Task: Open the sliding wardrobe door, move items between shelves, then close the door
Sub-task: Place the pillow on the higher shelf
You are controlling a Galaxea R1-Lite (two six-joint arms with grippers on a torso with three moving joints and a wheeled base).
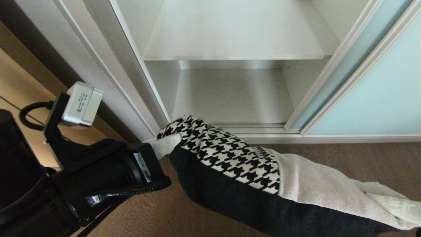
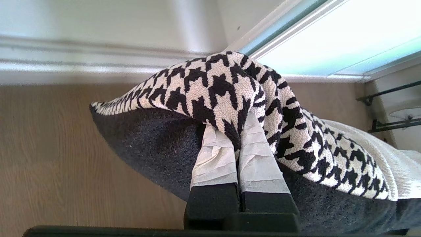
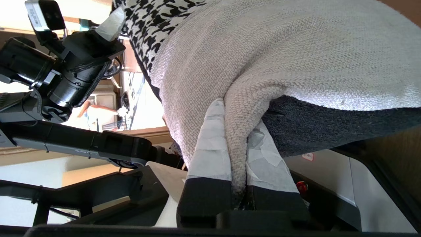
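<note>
1. Nearest the robot, the left end effector (image 1: 171,143) sits low at the left of the head view, its taped fingers (image 2: 215,154) pressed together on a pinched fold of the cushion's houndstooth part (image 1: 227,148) at its corner.
2. At the far lower right the right end effector (image 3: 235,164) is clamped nearly closed on a fold of the cushion's cream part (image 1: 315,184); its wrapped fingers (image 3: 210,148) squeeze the fabric from both sides.
3. The cushion hangs between the arms, above the wooden floor (image 1: 345,158). Its cream part joins the houndstooth part at a seam, and its charcoal back faces down toward the robot.
4. Just beyond the cushion runs the wardrobe's bottom track, and behind it the lower shelf (image 1: 230,98) lies bare and white inside the open compartment.
5. Above it, farther back, the upper shelf (image 1: 230,36) spans the same compartment.
6. The sliding wardrobe door (image 1: 378,85), pale aqua frosted glass in a light metal frame, stands pushed to the right, leaving the compartment open.
7. The white wardrobe side frame (image 1: 108,65) borders the opening on the left.
</note>
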